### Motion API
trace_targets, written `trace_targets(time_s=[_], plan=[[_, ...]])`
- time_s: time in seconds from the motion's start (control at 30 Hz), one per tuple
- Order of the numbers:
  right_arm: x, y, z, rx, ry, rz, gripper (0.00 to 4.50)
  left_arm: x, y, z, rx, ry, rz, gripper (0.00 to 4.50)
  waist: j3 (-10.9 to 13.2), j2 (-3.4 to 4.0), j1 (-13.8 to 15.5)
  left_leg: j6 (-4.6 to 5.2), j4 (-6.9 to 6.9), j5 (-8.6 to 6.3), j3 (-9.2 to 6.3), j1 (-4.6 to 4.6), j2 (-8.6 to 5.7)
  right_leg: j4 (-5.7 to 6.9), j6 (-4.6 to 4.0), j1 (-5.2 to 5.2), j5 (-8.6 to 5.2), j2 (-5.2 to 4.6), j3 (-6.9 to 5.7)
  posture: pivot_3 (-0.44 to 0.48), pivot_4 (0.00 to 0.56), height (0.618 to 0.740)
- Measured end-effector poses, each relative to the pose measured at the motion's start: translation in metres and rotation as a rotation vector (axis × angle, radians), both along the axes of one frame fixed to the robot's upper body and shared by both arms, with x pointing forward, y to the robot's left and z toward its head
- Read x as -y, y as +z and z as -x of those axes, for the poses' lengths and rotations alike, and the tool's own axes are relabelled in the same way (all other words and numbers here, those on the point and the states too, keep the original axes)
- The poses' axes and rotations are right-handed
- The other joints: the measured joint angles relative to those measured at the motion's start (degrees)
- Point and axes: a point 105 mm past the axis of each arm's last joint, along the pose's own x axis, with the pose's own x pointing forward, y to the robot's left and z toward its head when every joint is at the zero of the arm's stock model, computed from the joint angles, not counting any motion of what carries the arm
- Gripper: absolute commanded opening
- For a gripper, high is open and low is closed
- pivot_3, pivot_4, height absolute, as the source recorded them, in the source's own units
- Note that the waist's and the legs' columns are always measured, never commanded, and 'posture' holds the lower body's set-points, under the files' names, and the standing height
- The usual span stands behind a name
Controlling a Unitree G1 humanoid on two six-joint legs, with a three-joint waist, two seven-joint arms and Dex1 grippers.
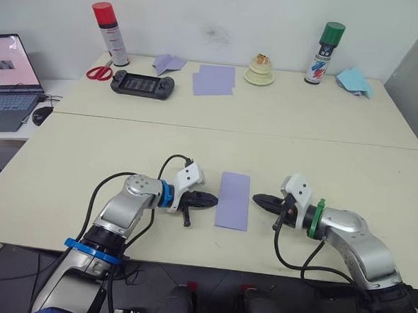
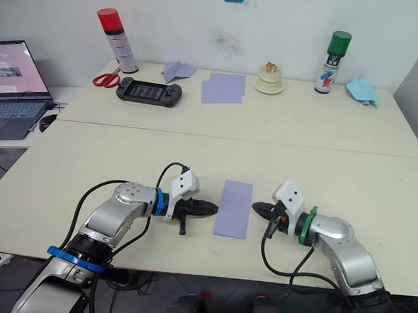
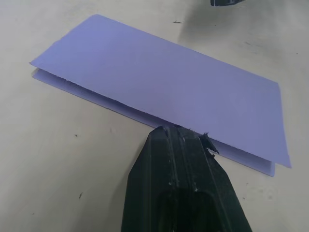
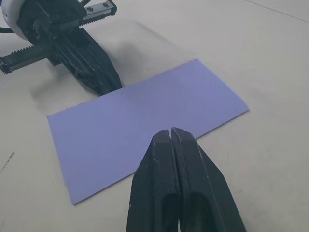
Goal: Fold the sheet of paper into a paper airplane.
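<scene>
Pale cream table (image 1: 88, 163), two tops butted together against a white wall. Along the far edge: red-capped spray can (image 1: 110, 33), red scissors (image 1: 98, 72), black handheld console (image 1: 142, 85), flat lavender folded plane (image 1: 168, 63), overlapping pair of lavender sheets (image 1: 214, 80), small cream dish (image 1: 259, 71), green-capped spray can (image 1: 324, 53), light-blue folded paper (image 1: 354, 81). Open laptop (image 1: 8, 80) on a side desk at far left. All well apart from the work.

Near the front edge, between both arms: sheet of paper (image 1: 233, 200), already folded in half lengthwise into a long narrow rectangle (two layers plainly visible in the left wrist view, open edges slightly sprung toward the left side).

Left gripper (image 1: 212, 198): fingers pressed together, nothing between them, tip touching or just beside the open long edge. Likely placed there to get under the loose top layer and lift it.

Right gripper (image 1: 259, 198): fingers likewise closed and empty, tip just beside the creased long edge, seemingly not quite on it. Probably positioned to press or run along the crease, or to steady the sheet from sliding.

Judged early in the task: centre fold made, nose corners not yet turned in.
</scene>
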Motion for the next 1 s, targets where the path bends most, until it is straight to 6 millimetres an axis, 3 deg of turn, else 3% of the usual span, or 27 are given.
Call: trace_targets(time_s=[0.4, 0.67, 1.0], plan=[[0.0, 0.001, -0.001, 0.001, -0.003, 0.001, 0.04, 0.012, 0.011, -0.004, 0.025, -0.014, 0.034, 0.0, 0.0, 0.0, 0.0, 0.0, 0.04, 0.03, -0.01, 0.01, 0.0, 0.07, -0.03, 0.0, 0.02, 0.02, -0.01, 0.0, 0.15, 0.74], [-0.015, 0.035, 0.0, 0.081, 0.036, -0.032, 0.04, 0.024, 0.013, -0.004, 0.019, -0.019, 0.071, 0.0, 0.0, 0.0, -0.01, 0.0, 0.13, 0.05, -0.04, 0.02, 0.0, 0.22, -0.03, 0.0, 0.02, 0.02, -0.02, 0.0, 0.15, 0.74], [-0.017, 0.043, -0.001, 0.092, 0.037, -0.016, 0.04, 0.04, 0.022, -0.007, 0.05, -0.045, 0.098, 0.0, 0.0, 0.0, -0.02, 0.0, 0.55, 0.05, -0.05, 0.01, -0.01, 0.62, -0.03, 0.0, 0.02, 0.04, 0.0, 0.0, 0.15, 0.74]])
